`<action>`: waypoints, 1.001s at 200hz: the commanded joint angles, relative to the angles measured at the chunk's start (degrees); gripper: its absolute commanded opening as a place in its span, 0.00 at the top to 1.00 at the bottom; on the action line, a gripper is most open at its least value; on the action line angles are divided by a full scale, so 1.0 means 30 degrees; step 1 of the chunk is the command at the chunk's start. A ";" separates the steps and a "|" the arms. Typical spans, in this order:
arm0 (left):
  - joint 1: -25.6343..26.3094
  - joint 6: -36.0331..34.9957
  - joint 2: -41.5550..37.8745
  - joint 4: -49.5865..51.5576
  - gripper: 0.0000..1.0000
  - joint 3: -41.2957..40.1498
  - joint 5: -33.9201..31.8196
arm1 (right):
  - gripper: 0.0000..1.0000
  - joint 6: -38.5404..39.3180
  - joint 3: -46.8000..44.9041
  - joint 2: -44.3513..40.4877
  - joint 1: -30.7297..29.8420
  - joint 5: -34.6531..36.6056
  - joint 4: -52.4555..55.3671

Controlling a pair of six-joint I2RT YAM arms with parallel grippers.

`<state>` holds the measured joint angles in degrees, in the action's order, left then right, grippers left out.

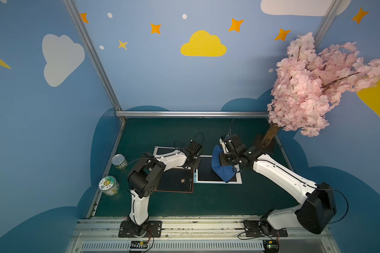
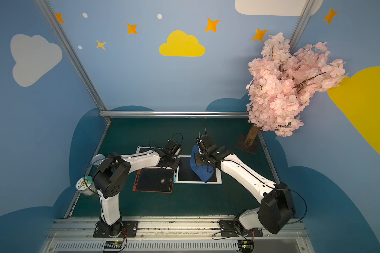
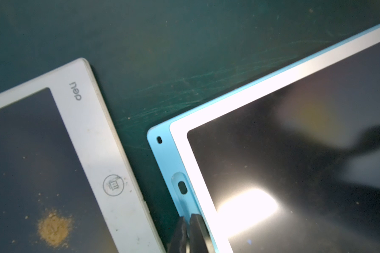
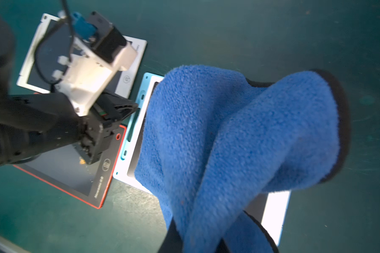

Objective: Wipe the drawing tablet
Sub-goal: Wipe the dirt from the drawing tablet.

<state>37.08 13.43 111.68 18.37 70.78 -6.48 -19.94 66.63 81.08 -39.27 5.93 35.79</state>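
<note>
A white-framed drawing tablet with a light blue edge [image 1: 204, 175] [image 2: 185, 173] [image 3: 294, 164] lies mid-table. A blue cloth [image 1: 218, 163] [image 2: 199, 168] [image 4: 239, 135] drapes over its screen, and my right gripper [image 1: 225, 161] [image 4: 195, 243] is shut on the cloth from above. My left gripper [image 1: 195, 166] [image 3: 189, 232] is shut, its tips resting on the tablet's blue left edge. Left of it lie a red-framed tablet [image 1: 173, 181] [image 4: 64, 173] with a brown powder spot [image 1: 182, 180] and a white tablet [image 1: 162, 150] [image 3: 86, 135] that is also spotted [image 3: 53, 230].
Two round cans [image 1: 119, 161] [image 1: 109, 185] stand by the left wall. A pink blossom tree [image 1: 316, 83] on a dark base [image 1: 266, 143] fills the back right corner. Metal rails border the green mat [image 1: 206, 203].
</note>
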 commanded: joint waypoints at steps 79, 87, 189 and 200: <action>0.0066 -0.0229 0.1402 0.1181 0.91 0.0603 0.0746 | 1.00 -0.0864 0.0923 0.1445 -0.0220 -0.0381 -0.0863; 0.0069 -0.0229 0.1453 0.1213 0.91 0.0634 0.0783 | 1.00 -0.1037 0.0985 0.1833 -0.0210 -0.0189 -0.0829; 0.0062 -0.0390 0.1581 0.1464 0.91 0.0838 0.0901 | 1.00 -0.1563 0.3565 0.8827 -0.0053 -0.2803 0.0066; 0.0054 -0.0417 0.1625 0.1512 0.91 0.0883 0.0957 | 1.00 -0.1632 0.3291 0.8999 0.0063 -0.2940 -0.0163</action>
<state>36.86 13.23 113.34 21.02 73.45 -6.46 -23.40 78.15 107.09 -39.66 -0.30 36.27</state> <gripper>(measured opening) 0.089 0.084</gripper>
